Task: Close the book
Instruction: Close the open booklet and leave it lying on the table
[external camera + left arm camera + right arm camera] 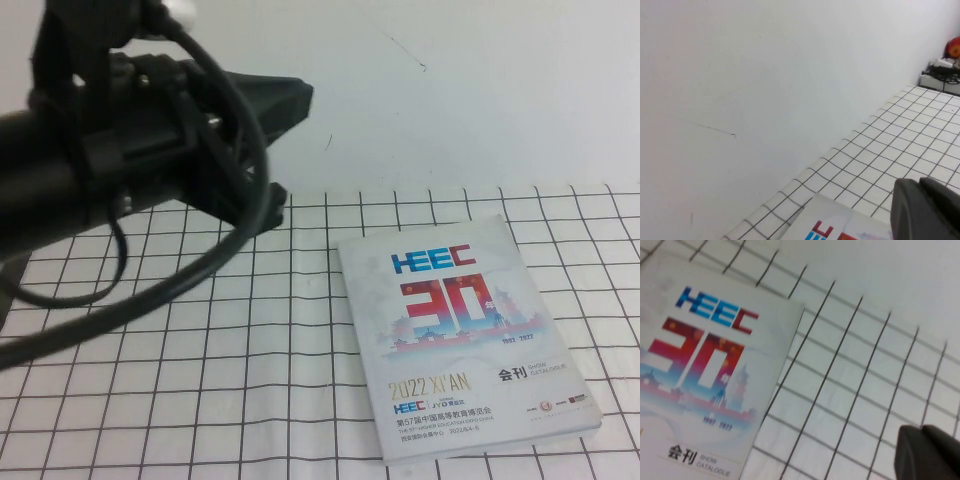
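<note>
Found the book closed, lying flat with the front cover up on the gridded table, right of centre and toward the near edge. Read "HEEC", a large "30" and "2022 XI'AN" on the cover, with the whole cover in plain sight in the high view. Noted the left arm held high at the left, close to the camera, masking the far left part of the table, with a black cable looping down from it across the grid. Located the left gripper above the table near the book's far left corner, clear of the cover. Cannot tell its grip state from any view. Located the right gripper in its wrist view only, over bare grid to the right of the book and apart from it. Cannot tell its grip state either. Recorded a plain white wall along the far side of the table. Recorded a red-orange object and some dark clutter at the table's distant end in the left wrist view, too small to identify and well apart from the book.
</note>
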Robot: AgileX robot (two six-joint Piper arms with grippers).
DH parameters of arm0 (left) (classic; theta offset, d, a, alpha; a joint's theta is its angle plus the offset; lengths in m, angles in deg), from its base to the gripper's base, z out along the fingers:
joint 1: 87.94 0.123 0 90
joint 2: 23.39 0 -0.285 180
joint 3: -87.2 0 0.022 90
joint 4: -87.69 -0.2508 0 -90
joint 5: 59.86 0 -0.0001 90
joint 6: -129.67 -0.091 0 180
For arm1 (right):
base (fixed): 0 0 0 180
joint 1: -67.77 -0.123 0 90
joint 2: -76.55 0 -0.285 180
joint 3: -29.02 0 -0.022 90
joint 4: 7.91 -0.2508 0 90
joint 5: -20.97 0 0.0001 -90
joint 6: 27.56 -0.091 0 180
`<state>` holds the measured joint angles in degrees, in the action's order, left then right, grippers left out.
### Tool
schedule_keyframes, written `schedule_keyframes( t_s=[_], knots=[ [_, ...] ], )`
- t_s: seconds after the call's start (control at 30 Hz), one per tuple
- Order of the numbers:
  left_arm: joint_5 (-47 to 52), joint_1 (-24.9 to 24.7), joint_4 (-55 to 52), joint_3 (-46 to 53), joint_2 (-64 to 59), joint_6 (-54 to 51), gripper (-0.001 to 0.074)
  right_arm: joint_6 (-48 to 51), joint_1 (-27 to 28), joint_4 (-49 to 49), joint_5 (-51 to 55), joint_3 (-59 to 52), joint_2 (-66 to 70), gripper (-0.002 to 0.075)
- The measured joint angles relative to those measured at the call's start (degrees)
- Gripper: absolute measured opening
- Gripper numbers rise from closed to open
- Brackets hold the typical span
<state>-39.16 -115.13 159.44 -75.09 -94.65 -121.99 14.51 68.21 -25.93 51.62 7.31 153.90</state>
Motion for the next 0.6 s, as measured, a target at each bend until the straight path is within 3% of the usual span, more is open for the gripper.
schedule_keyframes(
  t_s=[0.17,0.4,0.6],
  knots=[
    [2.22,0.0,-24.91,-0.09,5.75,23.85,-0.0003,-0.12,0.18,0.23,-0.37,0.64,-9.78,-0.0003],
    [18.16,0.0,-64.29,-0.22,7.18,60.22,-0.0003,6.03,0.18,3.3,7.31,0.64,-21.09,-0.0003],
    [19.36,0.0,-84.98,2.23,8.73,78.38,-0.0003,-5.27,0.18,15.97,12.22,0.64,-26.67,-0.0003]
  ],
)
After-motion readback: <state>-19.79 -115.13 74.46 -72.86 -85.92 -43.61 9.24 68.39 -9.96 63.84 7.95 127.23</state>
